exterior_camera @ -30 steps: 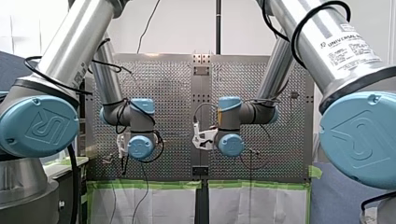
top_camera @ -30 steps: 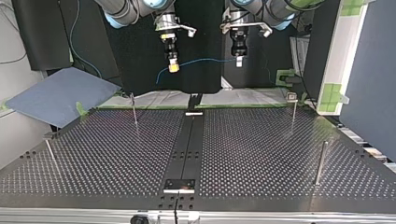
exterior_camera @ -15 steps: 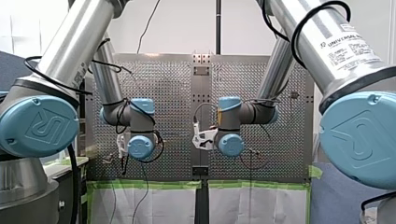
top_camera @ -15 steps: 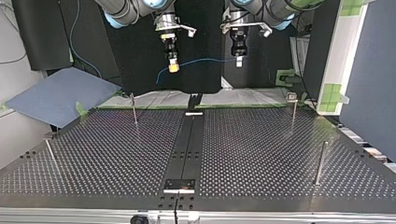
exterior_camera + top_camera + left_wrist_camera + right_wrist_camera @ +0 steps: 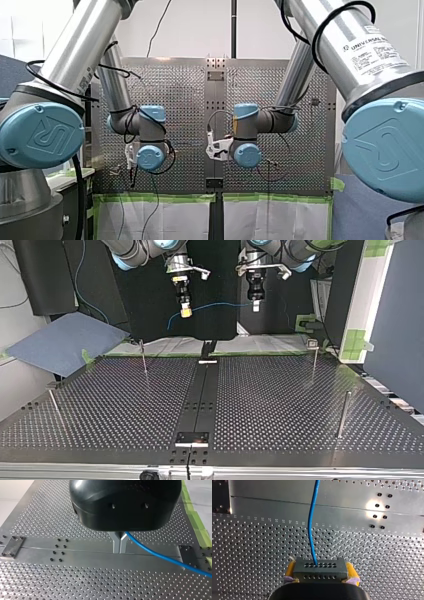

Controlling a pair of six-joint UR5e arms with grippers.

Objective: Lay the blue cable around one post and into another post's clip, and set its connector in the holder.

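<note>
- Step?
- Carrying cable (image 5: 220,304) aloft at top view's 12 o'clock, pinched in left gripper (image 5: 256,306), connector (image 5: 319,568) clamped in right gripper (image 5: 185,312).
- Next?
- Probably lowering toward 2 o'clock post (image 5: 314,362), looping round.

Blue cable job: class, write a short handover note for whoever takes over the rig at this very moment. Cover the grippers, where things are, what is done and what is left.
Left gripper: shut on the blue cable, partway along it.
Right gripper: shut on the connector, between its yellow pads.
Where: both grippers are up off the table, with the cable strung in the air between them. The posts stand bare.
Done: cable and connector are in hand.
Left: all the routing round the posts, then seating the connector.
</note>
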